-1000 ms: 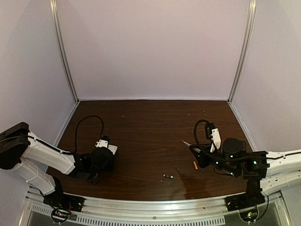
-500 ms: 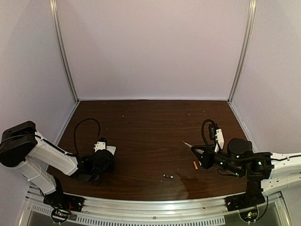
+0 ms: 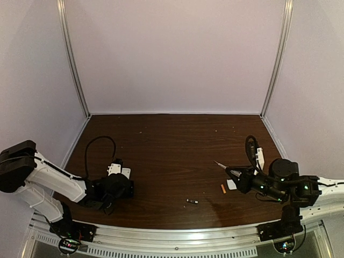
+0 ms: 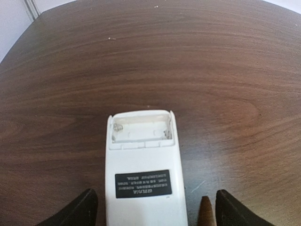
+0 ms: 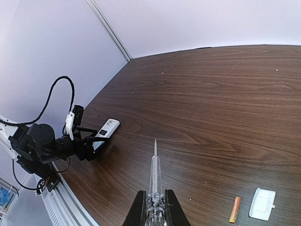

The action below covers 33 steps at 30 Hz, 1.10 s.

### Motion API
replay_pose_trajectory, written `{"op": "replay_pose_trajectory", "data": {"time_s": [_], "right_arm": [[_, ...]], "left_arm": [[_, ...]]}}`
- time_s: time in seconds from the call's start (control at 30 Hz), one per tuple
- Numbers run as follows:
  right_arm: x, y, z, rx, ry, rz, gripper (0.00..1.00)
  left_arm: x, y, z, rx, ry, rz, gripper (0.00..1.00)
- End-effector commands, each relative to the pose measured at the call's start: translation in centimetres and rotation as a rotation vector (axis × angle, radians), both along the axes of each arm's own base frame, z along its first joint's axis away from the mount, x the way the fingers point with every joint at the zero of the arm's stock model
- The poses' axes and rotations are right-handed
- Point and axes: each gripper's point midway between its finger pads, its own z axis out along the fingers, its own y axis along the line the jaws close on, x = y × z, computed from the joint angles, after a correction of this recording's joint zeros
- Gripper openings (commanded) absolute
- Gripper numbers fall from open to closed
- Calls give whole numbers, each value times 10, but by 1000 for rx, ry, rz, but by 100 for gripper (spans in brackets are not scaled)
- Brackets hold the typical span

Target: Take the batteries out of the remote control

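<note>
Left pincer (image 4: 156, 200): fingers apart, flanking without touching the flat white plastic remote control (image 4: 143, 160), which lies back-up with its recess open at the end farthest from the pincer. Right pincer (image 5: 153, 205): clamped on a thin silvery clear-handled screwdriver (image 5: 154, 169). A slim orange cylindrical battery (image 5: 234, 209) lies on the table below it, with a small white square piece (image 5: 262, 204) beyond.

Wooden table (image 3: 172, 145) — on it the remote control (image 4: 143, 174), orange battery (image 5: 234, 209), dark battery (image 3: 192, 201), white square piece (image 5: 262, 204).

White arms (image 3: 54, 180); black grippers (image 5: 154, 209); looped black cables (image 5: 63, 77)
</note>
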Motion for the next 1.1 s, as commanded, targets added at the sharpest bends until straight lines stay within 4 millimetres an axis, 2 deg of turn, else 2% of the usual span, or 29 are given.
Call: {"op": "replay_pose_trajectory", "data": {"time_s": [0.0,0.23,0.47,0.57,0.77,0.93,1.07], "right_arm": [[-4,-4,-14,-33,27,13,0],[-10,-1,-14,-35,36,54,0],[-21,9,-17,-42,56,137,0],[-28,16,-19,-38,71,187,0],[-47,34,-24,-22,116,322,0],[-66,50,-28,1,165,450,0],[-77,59,-30,16,195,520,0]], "left_arm": [[-2,2,19,4,-34,-20,92],[-8,-10,63,-18,-104,-124,96],[-24,-53,110,-25,-225,-393,91],[-34,-78,123,0,-269,-513,89],[-78,-150,140,130,-346,-839,85],[-122,-204,135,281,-411,-1098,80],[-139,-232,130,299,-415,-1208,77]]}}
